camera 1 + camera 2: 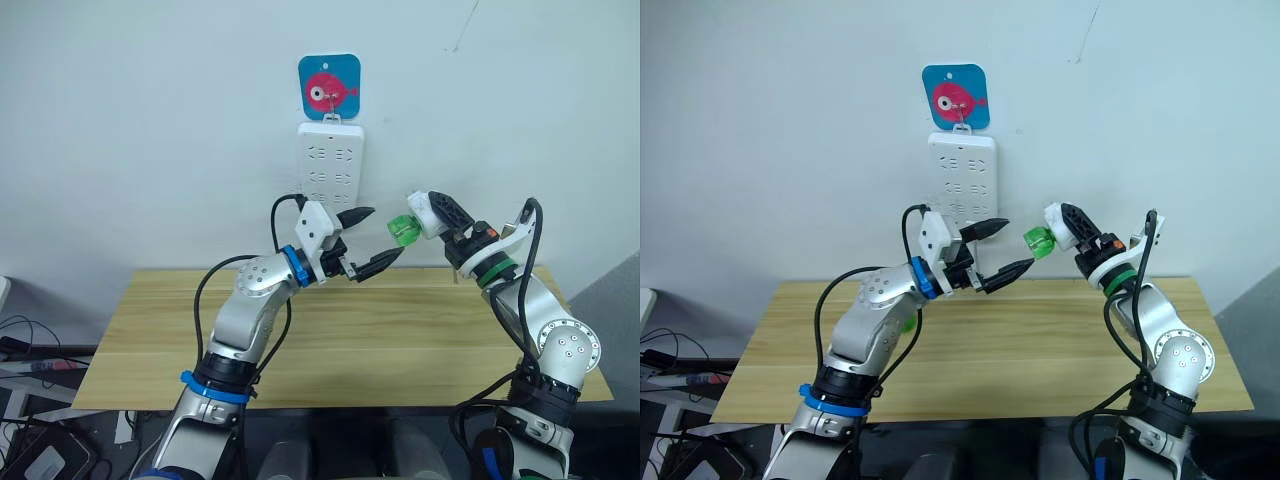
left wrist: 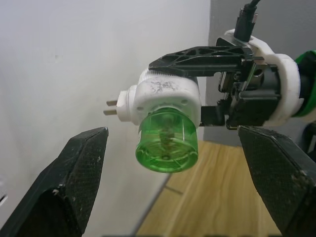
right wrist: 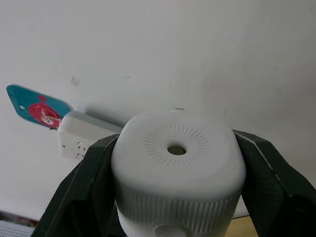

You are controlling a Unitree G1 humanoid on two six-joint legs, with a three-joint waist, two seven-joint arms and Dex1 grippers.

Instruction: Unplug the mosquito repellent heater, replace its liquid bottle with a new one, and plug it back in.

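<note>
The mosquito repellent heater [image 1: 427, 212] is a small white unit held in the air in front of the wall, clear of the power strip. My right gripper [image 1: 434, 214] is shut on its sides [image 3: 177, 168]. The vent hole [image 3: 176, 149] faces the right wrist camera and the two prongs [image 2: 111, 107] are bare. A translucent green bottle [image 2: 168, 140] sits in the heater's underside; I cannot tell whether it is the old one or the new one. My left gripper [image 1: 386, 231] is open, with its fingertips just short of the bottle [image 1: 402, 230] and not touching it.
A long white power strip [image 1: 331, 165] hangs on the wall from a blue hook plate with a pink fish [image 1: 329, 87], behind and above the grippers. A wooden table [image 1: 350, 340] lies below both arms.
</note>
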